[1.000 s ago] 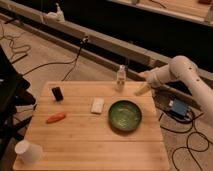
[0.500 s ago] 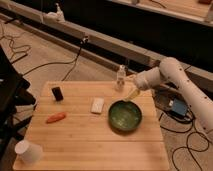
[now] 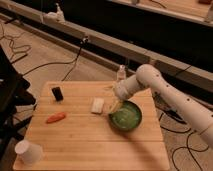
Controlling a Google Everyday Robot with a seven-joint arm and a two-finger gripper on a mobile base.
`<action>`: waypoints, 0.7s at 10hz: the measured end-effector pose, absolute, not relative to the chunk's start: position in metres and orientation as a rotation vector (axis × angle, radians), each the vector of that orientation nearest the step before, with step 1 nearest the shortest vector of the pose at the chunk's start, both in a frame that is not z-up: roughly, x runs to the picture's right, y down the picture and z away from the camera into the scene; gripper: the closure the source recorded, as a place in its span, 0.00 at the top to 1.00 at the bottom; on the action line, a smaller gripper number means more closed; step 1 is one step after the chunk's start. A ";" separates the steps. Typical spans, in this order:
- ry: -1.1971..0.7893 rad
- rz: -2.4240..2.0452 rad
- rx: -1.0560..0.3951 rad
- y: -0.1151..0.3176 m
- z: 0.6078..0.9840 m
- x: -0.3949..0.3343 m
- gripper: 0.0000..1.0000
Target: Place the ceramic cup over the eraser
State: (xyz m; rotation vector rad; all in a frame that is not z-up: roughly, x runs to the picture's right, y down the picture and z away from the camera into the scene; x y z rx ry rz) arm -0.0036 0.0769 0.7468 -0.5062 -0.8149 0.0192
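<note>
Not begun: the ceramic cup stands at the near left corner of the surface, well apart from the eraser at far left. The gripper hovers beside the green bowl, jaws released, empty.

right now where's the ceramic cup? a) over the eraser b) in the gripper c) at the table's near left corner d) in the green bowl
c: the ceramic cup sits at the near left corner of the table, apart from the eraser, while the gripper hangs empty beside the left rim of the green bowl.
</note>
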 end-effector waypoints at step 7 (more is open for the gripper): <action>-0.818 -0.093 -0.473 0.095 0.737 -0.029 0.80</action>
